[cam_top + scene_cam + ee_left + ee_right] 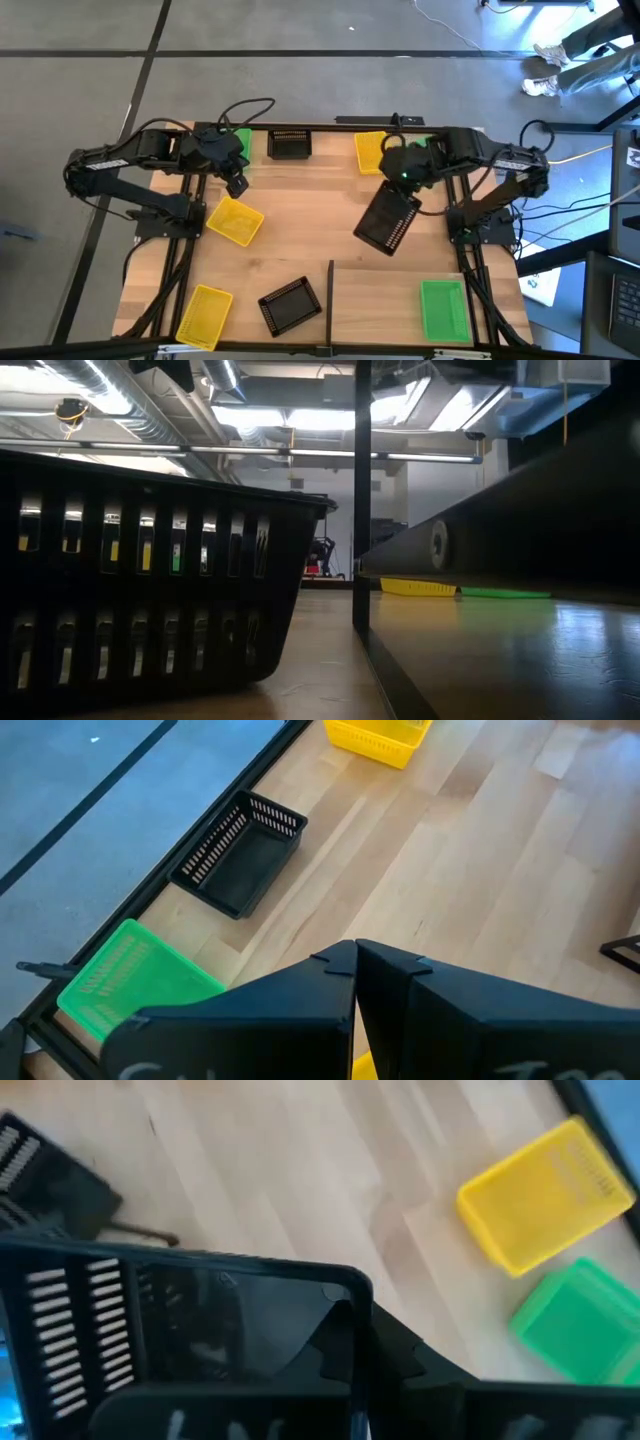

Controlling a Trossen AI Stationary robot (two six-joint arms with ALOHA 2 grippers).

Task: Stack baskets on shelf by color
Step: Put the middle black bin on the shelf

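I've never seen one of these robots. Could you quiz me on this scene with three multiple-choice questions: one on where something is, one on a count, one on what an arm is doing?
1. Which basket lies on the shelf?
A. a yellow one
B. a green one
C. a black one

2. How many yellow baskets does the high view show?
A. one
B. two
C. three

3. What is the right gripper doing?
A. holding a black basket above the table
B. resting open and empty on the shelf
C. holding a yellow basket

Answers:
1. B: the green basket sits alone on the pale shelf.
2. C: the yellow baskets lie at the far edge, mid-left and the near left corner.
3. A: the right gripper is shut on the rim of the black basket, which hangs tilted.
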